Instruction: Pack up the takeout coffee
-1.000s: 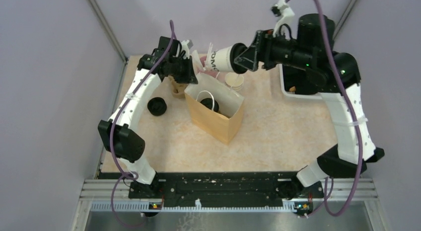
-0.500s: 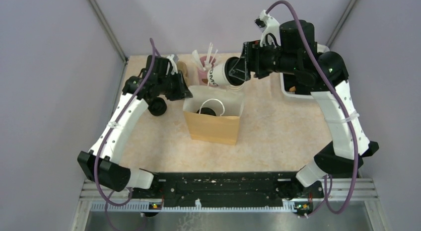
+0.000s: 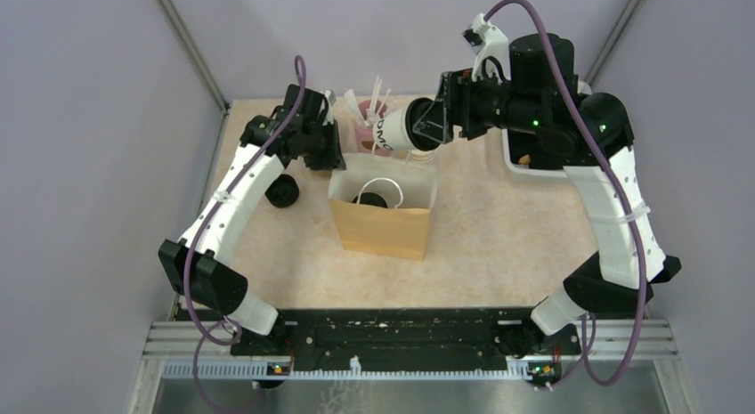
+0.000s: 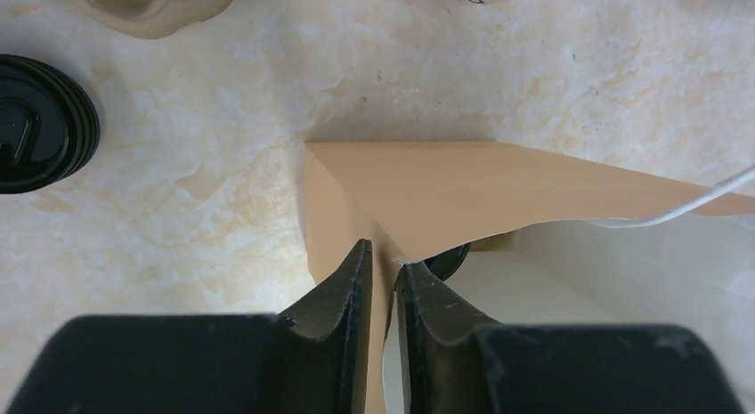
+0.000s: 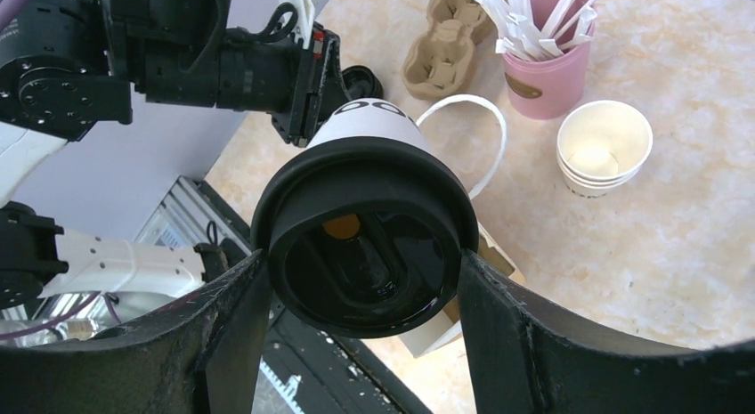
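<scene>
We judge the packing about half done. The first coffee (image 3: 371,198) appears to sit inside the brown paper bag (image 3: 383,225) at the middle of the worktop (image 3: 507,236), with only its black lid showing. The second coffee (image 3: 393,132) is not yet in. It hangs tipped on its side just past the bag's mouth at 12 o'clock, clamped at its lid end by the right gripper (image 5: 361,254). The left gripper (image 4: 384,254) is closed on the bag's rim at the 10 o'clock corner. What is left, we think, is to right that cup and lower it beside the first.

Only the left wrist view shows the fingers pinching the paper wall itself. Only the right wrist view shows the lid seated between both fingers; it also gives a plainer look at the stack of lidless cups (image 5: 604,147) and the pink stirrer pot (image 5: 543,53) beyond
</scene>
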`<state>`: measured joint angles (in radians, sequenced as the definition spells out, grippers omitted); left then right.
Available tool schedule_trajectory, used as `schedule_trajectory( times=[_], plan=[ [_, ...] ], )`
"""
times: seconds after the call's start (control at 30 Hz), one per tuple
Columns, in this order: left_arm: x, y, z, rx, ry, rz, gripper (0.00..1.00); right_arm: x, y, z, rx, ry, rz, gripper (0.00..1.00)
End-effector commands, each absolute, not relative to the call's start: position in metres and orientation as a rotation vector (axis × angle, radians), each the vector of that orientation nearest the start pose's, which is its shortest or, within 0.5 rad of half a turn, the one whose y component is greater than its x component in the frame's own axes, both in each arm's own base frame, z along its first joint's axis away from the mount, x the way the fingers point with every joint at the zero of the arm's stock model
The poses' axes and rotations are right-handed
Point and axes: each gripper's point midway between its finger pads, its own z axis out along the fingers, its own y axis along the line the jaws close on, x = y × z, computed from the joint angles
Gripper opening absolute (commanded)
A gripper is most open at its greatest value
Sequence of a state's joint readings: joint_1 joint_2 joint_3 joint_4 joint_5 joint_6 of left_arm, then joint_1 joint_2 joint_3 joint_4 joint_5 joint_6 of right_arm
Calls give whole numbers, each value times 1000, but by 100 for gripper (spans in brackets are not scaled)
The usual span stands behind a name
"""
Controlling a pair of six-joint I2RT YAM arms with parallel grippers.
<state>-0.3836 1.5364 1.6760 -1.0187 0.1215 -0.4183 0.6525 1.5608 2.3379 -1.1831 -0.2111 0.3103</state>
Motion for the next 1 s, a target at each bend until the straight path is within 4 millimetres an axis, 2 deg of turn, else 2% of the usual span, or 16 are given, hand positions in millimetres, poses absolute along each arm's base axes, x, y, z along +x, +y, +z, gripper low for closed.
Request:
schedule_trajectory(
  times=[0.0,0.27,0.37,0.5,0.73,0.97],
  plan=[
    [338,-177,274,87,2432,-428,19,247,255,467,-551,1967,805,35],
    [351,-186,308,163,2218,-440,0,227,265,436,-800,1989,589,34],
    [351,-185,321,174,2118,-458,0,218,275,424,-873,1984,502,33],
    [346,-186,335,187,1997,-508,0,207,287,399,-980,1996,344,32],
    [325,-183,330,196,1916,-570,0,197,303,362,-1094,1995,93,31],
    [310,-181,324,202,1863,-610,0,182,328,345,-1186,1909,-90,29]
  ],
)
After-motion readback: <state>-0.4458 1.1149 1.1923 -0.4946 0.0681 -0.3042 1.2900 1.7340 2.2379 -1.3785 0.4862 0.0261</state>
